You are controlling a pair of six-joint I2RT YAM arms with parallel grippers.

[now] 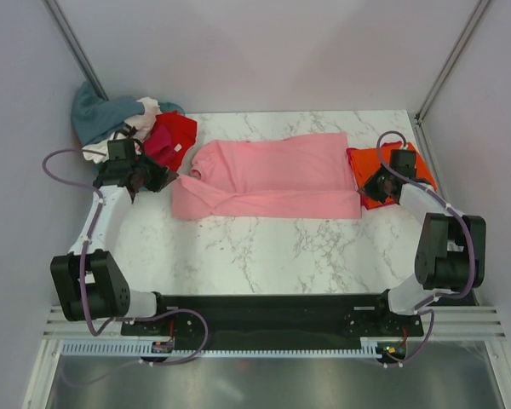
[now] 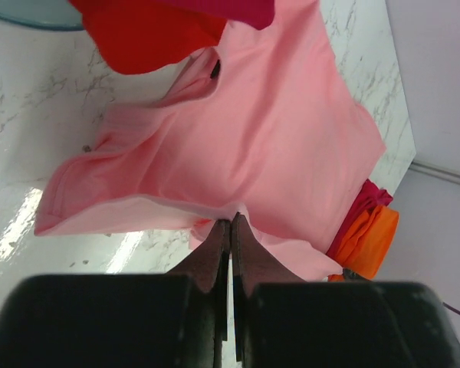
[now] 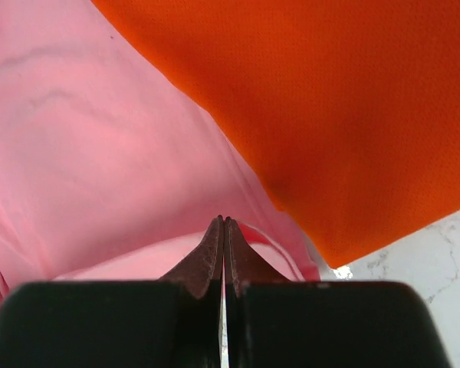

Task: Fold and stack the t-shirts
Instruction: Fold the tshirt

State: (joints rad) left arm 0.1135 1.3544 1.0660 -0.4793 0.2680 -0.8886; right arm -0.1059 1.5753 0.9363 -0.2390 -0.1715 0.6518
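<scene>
The light pink t-shirt (image 1: pixel 272 175) lies spread across the middle of the marble table (image 1: pixel 264 256). The left gripper (image 1: pixel 167 177), its forearm stretched up the frame's left side, is pinched tight on the shirt's collar-end edge. The right gripper (image 1: pixel 369 184), elbow bent at frame right, is clamped on the hem beside the bright orange t-shirt (image 3: pixel 330 100). A heap of shirts (image 1: pixel 111 123) sits upper left.

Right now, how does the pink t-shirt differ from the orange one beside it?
Colour: the pink t-shirt is light pink, the orange t-shirt bright orange. Pose: the pink t-shirt lies spread long across the middle of the table; the orange t-shirt lies folded flat at the right end. Grip: the left gripper and right gripper are shut on the pink t-shirt's ends; neither holds the orange t-shirt. Both are plain cloth on the table.
</scene>
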